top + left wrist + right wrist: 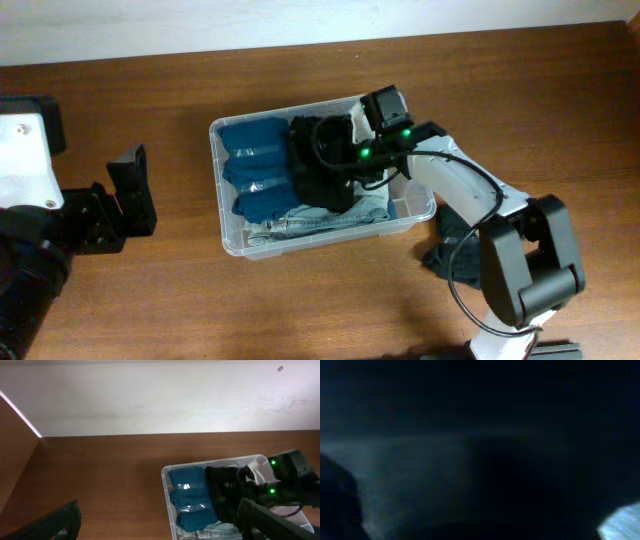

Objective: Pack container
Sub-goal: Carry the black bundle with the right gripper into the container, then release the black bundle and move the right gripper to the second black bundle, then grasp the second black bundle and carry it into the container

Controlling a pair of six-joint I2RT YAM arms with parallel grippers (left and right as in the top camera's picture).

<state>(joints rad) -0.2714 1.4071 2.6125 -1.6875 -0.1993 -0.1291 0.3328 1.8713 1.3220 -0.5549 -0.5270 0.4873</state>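
Observation:
The clear plastic container (216, 170) stands mid-table and holds a folded blue garment (255, 170), a black garment (320, 165) and light denim (330, 215) underneath. My right gripper (345, 165) reaches into the container from the right and is buried in the black garment; its fingers are hidden, and the right wrist view is mostly dark and blurred, with a bright pale-blue patch at the lower right. My left gripper (140, 190) is open and empty at the table's left, apart from the container. The left wrist view shows the container (167, 495) and blue garment (192, 497) ahead between my open fingers (160, 532).
Another dark garment (445, 245) lies on the table to the right of the container, partly under the right arm. A pale wall (160, 395) runs along the table's far edge.

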